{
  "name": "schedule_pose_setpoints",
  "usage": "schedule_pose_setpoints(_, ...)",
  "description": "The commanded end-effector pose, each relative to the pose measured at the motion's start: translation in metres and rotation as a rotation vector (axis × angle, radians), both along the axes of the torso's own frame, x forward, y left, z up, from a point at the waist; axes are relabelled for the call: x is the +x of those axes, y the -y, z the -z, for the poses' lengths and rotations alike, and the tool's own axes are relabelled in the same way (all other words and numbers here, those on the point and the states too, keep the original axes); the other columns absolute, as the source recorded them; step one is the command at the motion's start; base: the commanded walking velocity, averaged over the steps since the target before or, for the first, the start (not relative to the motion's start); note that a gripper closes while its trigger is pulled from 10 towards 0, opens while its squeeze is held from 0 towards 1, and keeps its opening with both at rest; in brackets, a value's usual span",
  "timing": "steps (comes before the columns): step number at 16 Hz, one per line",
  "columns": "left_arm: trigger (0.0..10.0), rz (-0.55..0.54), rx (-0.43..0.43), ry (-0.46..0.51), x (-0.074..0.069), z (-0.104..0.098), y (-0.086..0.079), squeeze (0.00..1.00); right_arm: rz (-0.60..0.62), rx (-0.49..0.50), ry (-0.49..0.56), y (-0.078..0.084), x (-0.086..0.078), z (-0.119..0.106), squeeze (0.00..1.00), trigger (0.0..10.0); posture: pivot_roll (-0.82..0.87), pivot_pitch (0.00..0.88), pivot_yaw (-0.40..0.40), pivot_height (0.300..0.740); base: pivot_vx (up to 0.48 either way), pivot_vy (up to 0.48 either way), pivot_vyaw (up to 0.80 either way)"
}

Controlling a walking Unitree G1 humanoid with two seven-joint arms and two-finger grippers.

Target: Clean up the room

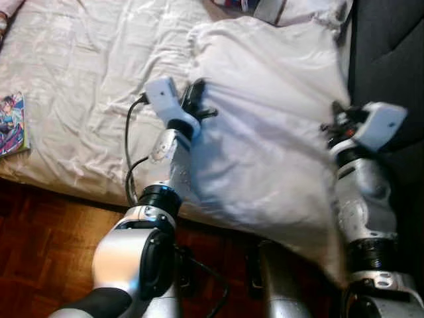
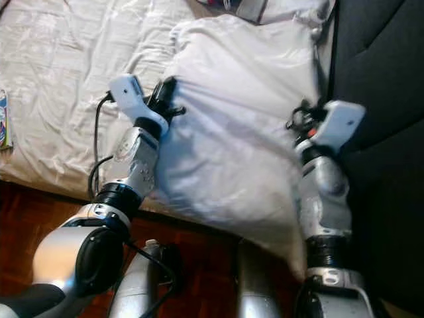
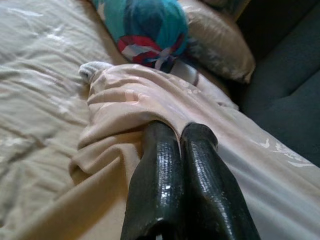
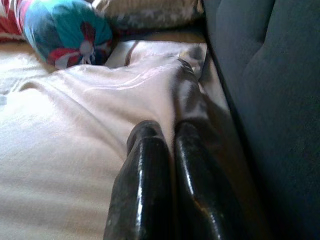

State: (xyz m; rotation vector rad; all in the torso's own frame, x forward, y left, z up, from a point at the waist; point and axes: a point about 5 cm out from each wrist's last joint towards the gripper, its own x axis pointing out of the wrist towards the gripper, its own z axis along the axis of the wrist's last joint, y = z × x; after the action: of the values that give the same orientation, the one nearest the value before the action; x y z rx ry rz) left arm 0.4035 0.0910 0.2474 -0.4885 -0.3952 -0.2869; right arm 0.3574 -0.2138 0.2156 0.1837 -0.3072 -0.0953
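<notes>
A large white cloth [image 1: 265,119] hangs over the bed's near edge, held from both sides. My left gripper [image 1: 195,99] is shut on the cloth's left edge, and its black fingertips [image 3: 165,135] are pinched together on bunched fabric. My right gripper [image 1: 334,120] is shut on the cloth's right edge, its fingertips [image 4: 147,132] pressed into the cloth beside the dark padded wall. The cloth's lower corner droops past the mattress between my arms.
A rumpled cream sheet [image 1: 79,79] covers the bed. A colourful book [image 1: 12,124] lies at the bed's left edge. A blue-and-red round cushion [image 3: 145,25] and a beige pillow [image 3: 220,45] sit at the head. Dark upholstery [image 1: 391,46] rises on the right. Below is wood floor [image 1: 46,232].
</notes>
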Motion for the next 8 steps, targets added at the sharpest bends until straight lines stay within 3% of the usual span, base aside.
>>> schedule_pose_setpoints(1, 0.0, -0.093, -0.077, 0.205, -0.004, -0.048, -0.024, 0.0, 0.132, -0.006, 0.213, 0.028, -0.017, -0.041, 0.0, 0.0, -0.15, 0.499, 0.034, 0.661, 0.0, 0.0, 0.0)
schedule_pose_setpoints(4, 0.0, -0.004, -0.09, 0.31, -0.012, -0.068, -0.014, 0.0, 0.221, -0.018, 0.324, 0.04, -0.032, -0.064, 0.0, 0.0, -0.15, 0.497, 0.035, 0.661, 0.0, 0.0, 0.0)
schedule_pose_setpoints(6, 0.0, 0.072, -0.051, 0.32, -0.016, -0.06, -0.008, 0.0, 0.275, -0.028, 0.365, 0.043, -0.047, -0.064, 0.0, 0.0, -0.15, 0.497, 0.035, 0.661, 0.0, 0.0, 0.0)
schedule_pose_setpoints(7, 0.0, 0.12, -0.01, 0.258, -0.013, -0.043, -0.004, 0.0, 0.299, -0.037, 0.353, 0.043, -0.054, -0.055, 0.0, 0.0, -0.14, 0.499, 0.036, 0.661, 0.0, 0.0, 0.0)
schedule_pose_setpoints(8, 0.0, 0.187, 0.034, 0.159, -0.011, -0.014, -0.002, 0.0, 0.359, -0.059, 0.277, 0.049, -0.061, -0.032, 0.0, 0.0, -0.14, 0.501, 0.037, 0.661, 0.0, 0.0, 0.0)
